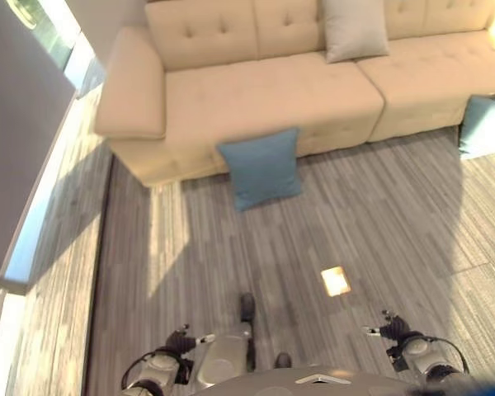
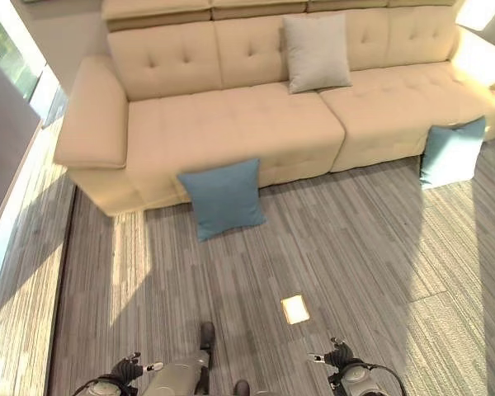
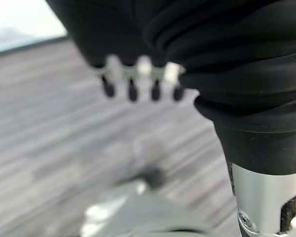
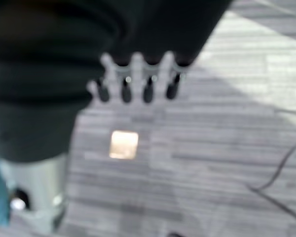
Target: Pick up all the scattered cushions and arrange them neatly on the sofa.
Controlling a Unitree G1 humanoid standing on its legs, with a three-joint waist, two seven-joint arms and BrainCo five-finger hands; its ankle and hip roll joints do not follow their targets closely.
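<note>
A blue cushion stands on the floor and leans against the front of the beige sofa, left of its middle. A second blue cushion leans against the sofa's front further right. On the seat a grey cushion rests upright against the backrest. My left hand hangs low over the grey striped carpet, far from the cushions, its fingers relaxed with nothing in them. My right hand also hangs open and empty above the carpet.
A small brass floor plate is set into the carpet between me and the sofa. A glass wall with a bright sill runs along the left side. The sofa's left armrest is wide and padded.
</note>
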